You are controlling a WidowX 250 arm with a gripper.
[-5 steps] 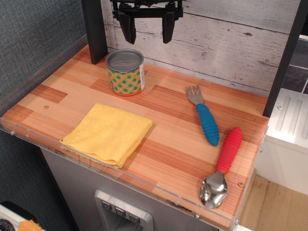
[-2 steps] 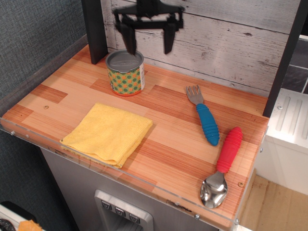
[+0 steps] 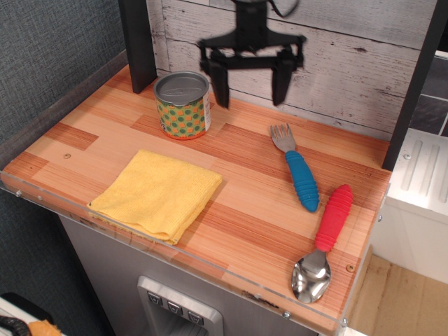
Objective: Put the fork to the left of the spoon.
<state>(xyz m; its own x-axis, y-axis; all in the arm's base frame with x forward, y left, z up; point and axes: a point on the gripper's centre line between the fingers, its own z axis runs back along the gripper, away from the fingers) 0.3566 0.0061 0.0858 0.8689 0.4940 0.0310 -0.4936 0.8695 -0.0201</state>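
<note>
The fork (image 3: 297,169) has a blue ribbed handle and lies on the wooden tabletop (image 3: 231,210) at the right, tines pointing to the back. The spoon (image 3: 323,240) has a red ribbed handle and lies just right of and nearer than the fork, its bowl at the front edge. My gripper (image 3: 250,94) is open and empty. It hangs above the table at the back, between the can and the fork, a little left of the fork's tines.
A tin can (image 3: 183,105) with a green and orange dotted label stands at the back left. A folded yellow cloth (image 3: 157,194) lies at the front left. A dark post (image 3: 137,42) and a white plank wall (image 3: 350,63) bound the back.
My gripper has moved to the right and lower, from above the can to the space between the can and the fork. Fork, spoon, can and cloth have not moved.
</note>
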